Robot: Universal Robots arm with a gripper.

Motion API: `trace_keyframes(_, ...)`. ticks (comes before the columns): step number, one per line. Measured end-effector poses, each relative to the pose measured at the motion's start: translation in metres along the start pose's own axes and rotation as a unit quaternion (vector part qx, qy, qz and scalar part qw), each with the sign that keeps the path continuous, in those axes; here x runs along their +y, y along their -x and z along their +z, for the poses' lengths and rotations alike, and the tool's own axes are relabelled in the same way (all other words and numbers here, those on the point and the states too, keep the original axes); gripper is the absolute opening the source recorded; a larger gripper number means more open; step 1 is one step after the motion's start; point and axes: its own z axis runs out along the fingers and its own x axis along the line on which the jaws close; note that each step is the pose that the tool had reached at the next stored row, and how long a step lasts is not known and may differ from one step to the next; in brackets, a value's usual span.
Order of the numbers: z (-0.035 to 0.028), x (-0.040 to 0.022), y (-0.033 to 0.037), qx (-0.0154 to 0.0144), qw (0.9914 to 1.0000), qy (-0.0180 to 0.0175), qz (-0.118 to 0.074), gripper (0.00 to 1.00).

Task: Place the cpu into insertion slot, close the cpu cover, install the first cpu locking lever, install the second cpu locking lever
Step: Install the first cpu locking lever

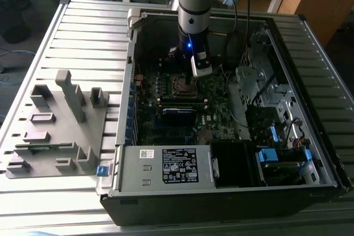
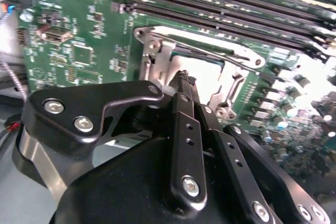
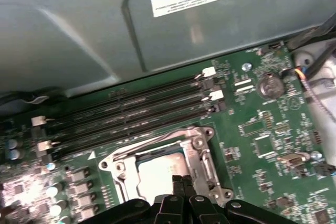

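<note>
In both wrist views the gripper [image 3: 181, 182] hung low over the motherboard, its two black fingers [image 2: 185, 85] drawn together with nothing seen between them, the tips right at the near edge of the insertion slot [image 3: 157, 169]. The cpu [image 3: 157, 174] lay flat in that slot, its pale metal face showing just beyond the fingertips. The cpu cover [image 3: 202, 158], a thin silver frame, seemed to lie down around the chip, though glare made that hard to confirm. A thin locking lever [image 2: 210, 55] ran along the socket's far side in the second wrist view. Beyond the socket, the long black memory slots [image 3: 131, 111] lay parallel to its far edge, close by, leaving little room there. In the exterior view the arm [image 1: 193, 4] stood upright inside the open computer case [image 1: 221, 192], with steel walls near and far of the board.
</note>
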Motion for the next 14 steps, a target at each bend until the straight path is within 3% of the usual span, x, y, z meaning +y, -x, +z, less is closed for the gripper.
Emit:
trace_keyframes(2, 0.0003, 0.0, 0.0, 0.0107, 0.99994, -0.0034, 0.001, 0.11)
trace_keyframes(5, 0.0008, 0.0, 0.0001, 0.0299, 0.9995, -0.0096, 0.003, 0.11)
trace_keyframes(6, 0.0007, 0.0, 0.0001, 0.0327, 0.9994, -0.0107, 0.003, 0.11)
trace_keyframes(14, 0.0008, 0.0, 0.0001, 0.0338, 0.99938, -0.0102, 0.0, 0.11)
